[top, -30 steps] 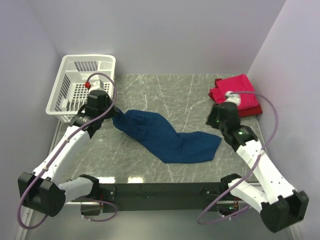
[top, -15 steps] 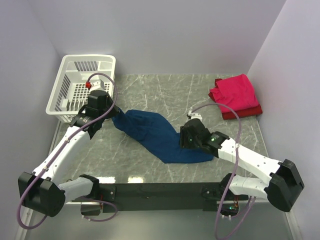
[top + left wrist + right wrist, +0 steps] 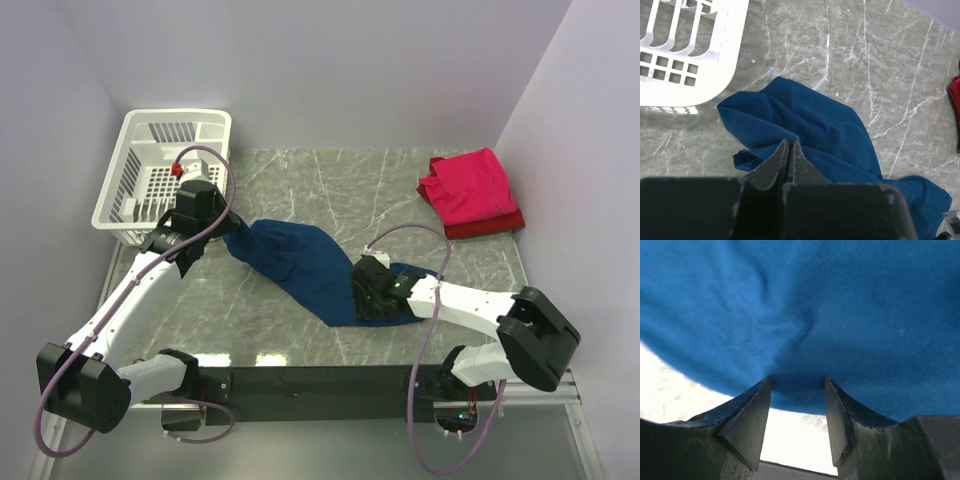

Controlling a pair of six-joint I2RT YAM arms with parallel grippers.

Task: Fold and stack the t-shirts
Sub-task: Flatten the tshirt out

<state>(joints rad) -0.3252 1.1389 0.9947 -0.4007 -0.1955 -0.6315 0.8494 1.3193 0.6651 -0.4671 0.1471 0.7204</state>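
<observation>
From the top camera, I see the navy blue cloth t-shirt (image 3: 300,262) lying crumpled as a long band on the grey marble-patterned table (image 3: 350,180), just beside the white slotted plastic basket (image 3: 165,165). The folded pinkish-red and darker red t-shirts (image 3: 470,190) are stacked in the far right corner, well apart from it. The right gripper (image 3: 360,298) is low over the shirt's near right end.

In the left wrist view, the left gripper (image 3: 789,145) has its fingers pressed together on a fold of the blue cloth. I think such a thin pinch may slip if I pull hard.

In the right wrist view, the fingers stand apart with the cloth edge bulging at their tips, and nothing is clamped. If I close here, I may catch several layers, and then the shirt would not spread flat. I cannot make out the collar, the sleeves or any print.
</observation>
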